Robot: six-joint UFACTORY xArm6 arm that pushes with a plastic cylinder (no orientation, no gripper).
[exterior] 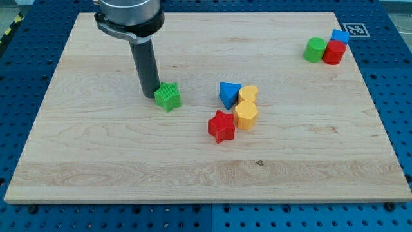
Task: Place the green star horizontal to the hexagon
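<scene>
The green star (168,96) lies on the wooden board (96,154), left of the centre cluster. My tip (149,95) stands right against the star's left side. The yellow hexagon (246,116) sits in the centre cluster, lower than the star and to its right. It touches a red star (222,126) on its left and a yellow heart (248,95) above it. A blue triangle (228,94) sits left of the heart.
At the view's top right, a green cylinder (315,49), a red cylinder (335,53) and a blue block (340,37) stand together near the board's edge. The rod's wide collar (128,16) hangs over the board's top left part.
</scene>
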